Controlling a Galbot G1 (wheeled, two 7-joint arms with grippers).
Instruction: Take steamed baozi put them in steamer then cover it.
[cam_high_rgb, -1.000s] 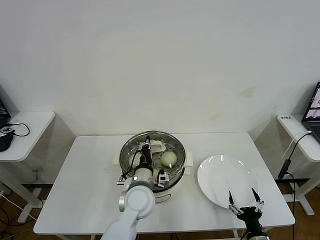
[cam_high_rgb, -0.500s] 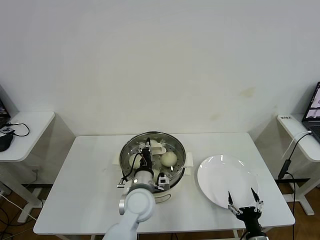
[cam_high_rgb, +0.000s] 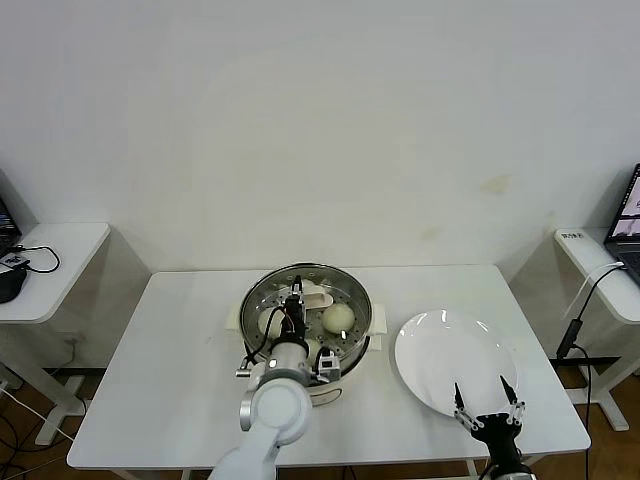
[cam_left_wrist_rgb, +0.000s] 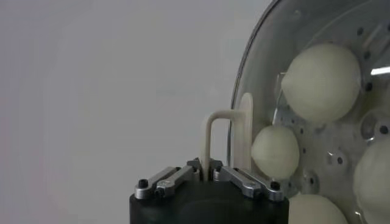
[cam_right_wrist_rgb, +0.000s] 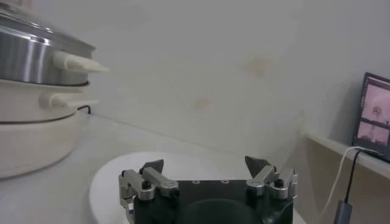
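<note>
Left tool (cam_left_wrist_rgb: 209, 172) gripping cover (cam_left_wrist_rgb: 226, 137) handle

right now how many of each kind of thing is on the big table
baozi: 4, all in the steamer, best counted in the left wrist view
steamer: 1
cover: 1, on the steamer
white plate: 1
total: 7

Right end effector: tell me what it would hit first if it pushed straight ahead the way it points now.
The thing nearest the right end effector, fingers open, is the white plate. Whether it would strike the rim or skim above it is unclear, so what it would hit first can't be told.
</note>
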